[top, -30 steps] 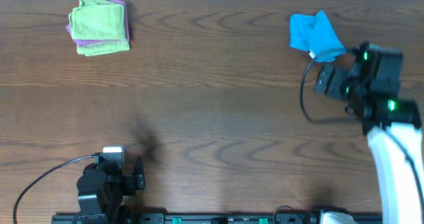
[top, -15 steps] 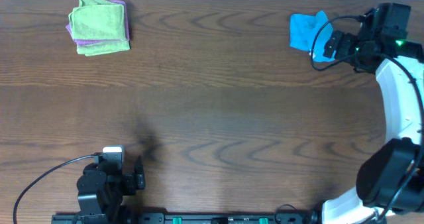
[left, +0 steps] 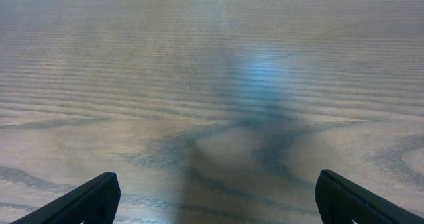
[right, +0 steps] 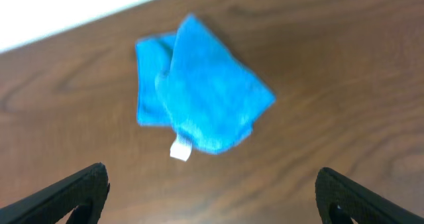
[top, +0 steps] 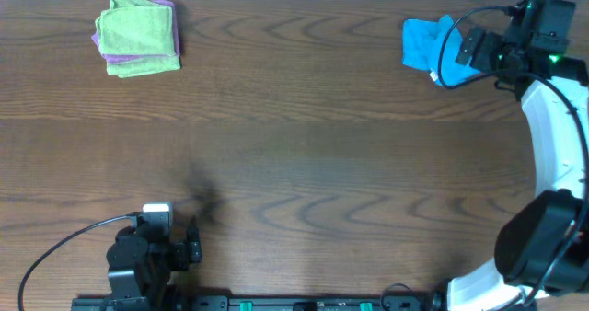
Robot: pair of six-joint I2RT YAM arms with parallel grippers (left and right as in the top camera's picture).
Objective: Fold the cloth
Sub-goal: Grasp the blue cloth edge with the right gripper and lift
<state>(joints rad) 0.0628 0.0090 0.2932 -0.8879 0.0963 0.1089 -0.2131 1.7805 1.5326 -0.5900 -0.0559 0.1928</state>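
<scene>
The black left gripper (left: 215, 197) is sitting up front, jaws spread, while the black right gripper (right: 212, 192), jaws spread too, is hovering by the bunched-up sky-blue soft cloth (right: 199, 98) lying far back on the right, maybe to grab it

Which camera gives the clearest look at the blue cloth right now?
The right wrist view: the blue cloth fills the middle, unblocked, white tag visible. Overhead shows it small, partly behind the right arm's cable. Left wrist shows only table.
</scene>
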